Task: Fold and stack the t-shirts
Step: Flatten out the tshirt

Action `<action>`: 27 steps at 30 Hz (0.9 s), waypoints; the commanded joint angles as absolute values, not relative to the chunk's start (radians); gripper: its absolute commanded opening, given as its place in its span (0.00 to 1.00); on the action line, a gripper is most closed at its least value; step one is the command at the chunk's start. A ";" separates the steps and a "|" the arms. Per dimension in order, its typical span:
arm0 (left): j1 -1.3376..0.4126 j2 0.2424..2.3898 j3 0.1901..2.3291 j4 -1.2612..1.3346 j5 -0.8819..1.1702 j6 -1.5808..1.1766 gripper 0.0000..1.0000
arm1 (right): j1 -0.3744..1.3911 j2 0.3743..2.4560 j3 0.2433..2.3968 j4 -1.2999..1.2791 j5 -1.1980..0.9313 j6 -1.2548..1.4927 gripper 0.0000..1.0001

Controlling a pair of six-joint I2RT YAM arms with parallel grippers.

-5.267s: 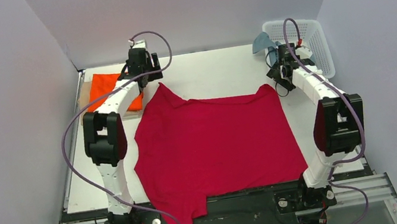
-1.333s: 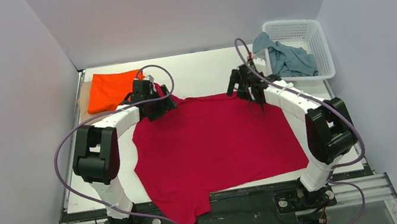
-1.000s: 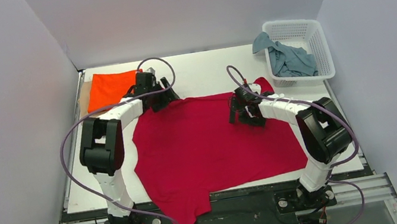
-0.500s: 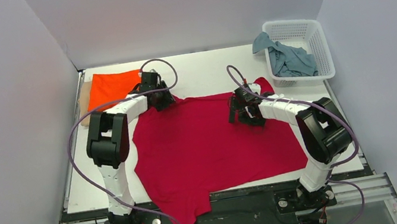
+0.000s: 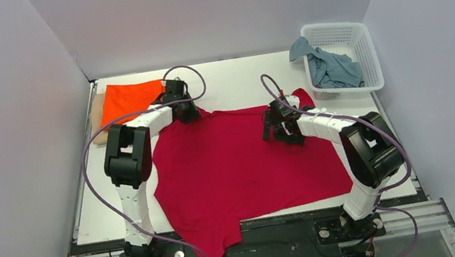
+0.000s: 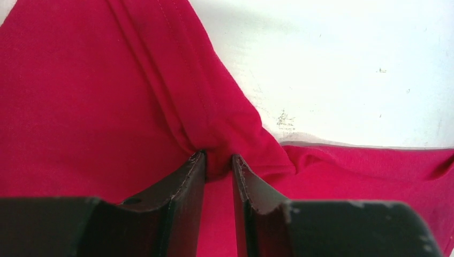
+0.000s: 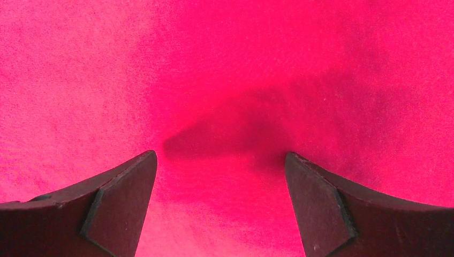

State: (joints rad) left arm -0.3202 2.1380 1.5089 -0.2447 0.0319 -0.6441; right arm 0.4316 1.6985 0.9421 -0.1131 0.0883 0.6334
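Soft, even light is falling from above, casting only faint shadows on the white table (image 5: 231, 83). In the right wrist view the crimson t-shirt (image 7: 225, 64) is glowing oversaturated, a blurred dark shadow spreading across it. The left wrist view is rendering its stitching sharply.

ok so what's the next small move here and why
Probably lower the right end effector and pinch the far edge of the red t-shirt: its jaws stand open above flat cloth, while the left end effector pinches a bunched fold at the far left corner.
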 commanded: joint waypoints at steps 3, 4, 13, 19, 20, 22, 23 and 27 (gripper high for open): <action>-0.327 2.156 1.584 -0.251 0.008 -0.645 0.29 | 0.411 1.728 0.894 -0.154 0.086 0.631 0.85; -0.327 2.158 1.594 -0.255 0.009 -0.641 0.22 | 0.409 1.729 0.894 -0.154 0.087 0.630 0.85; -0.332 2.167 1.658 -0.267 0.022 -0.545 0.00 | 0.393 1.723 0.886 -0.155 0.076 0.621 0.85; -0.336 2.268 1.835 -0.293 0.108 -0.428 0.00 | 0.380 1.722 0.884 -0.150 0.056 0.617 0.84; -0.338 2.289 1.868 -0.293 0.132 -0.379 0.00 | 0.377 1.722 0.882 -0.149 0.054 0.616 0.84; -0.343 2.373 2.003 -0.327 0.177 -0.303 0.00 | 0.374 1.718 0.879 -0.146 0.050 0.616 0.84; -0.345 2.443 2.124 -0.380 0.189 -0.280 0.06 | 0.372 1.713 0.879 -0.145 0.047 0.616 0.84; -0.355 2.649 2.568 -0.624 0.126 -0.193 0.45 | 0.371 1.682 0.867 -0.140 0.044 0.617 0.84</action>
